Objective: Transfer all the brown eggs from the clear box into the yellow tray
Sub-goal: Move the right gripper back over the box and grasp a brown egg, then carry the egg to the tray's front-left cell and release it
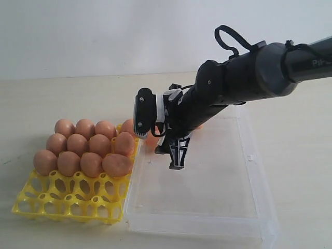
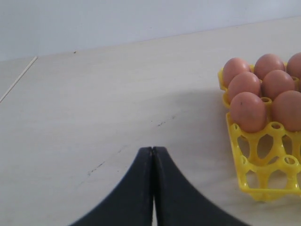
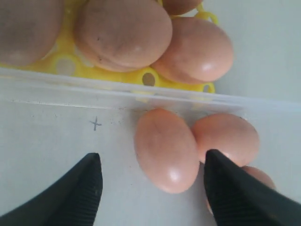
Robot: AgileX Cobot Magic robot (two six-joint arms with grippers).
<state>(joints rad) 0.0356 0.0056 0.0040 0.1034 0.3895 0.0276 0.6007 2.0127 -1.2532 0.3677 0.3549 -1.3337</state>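
Observation:
The yellow tray (image 1: 67, 205) at the left carries several brown eggs (image 1: 91, 145) in its far rows; its near cups stand open. To its right lies the clear box (image 1: 259, 171). My right gripper (image 1: 177, 158) hangs inside the box near the wall next to the tray. In the right wrist view my right gripper (image 3: 153, 160) is open, with one brown egg (image 3: 165, 149) lying between its fingers, untouched. A second egg (image 3: 226, 137) leans against it, and a third (image 3: 256, 176) peeks out behind one finger. My left gripper (image 2: 153, 149) is shut and empty over bare table, off the tray (image 2: 249, 174).
The box's transparent wall (image 3: 70, 89) runs between the loose eggs and the tray's filled cups. A small cross mark (image 3: 96, 124) is on the box floor. The light wooden table (image 2: 94, 103) surrounds everything.

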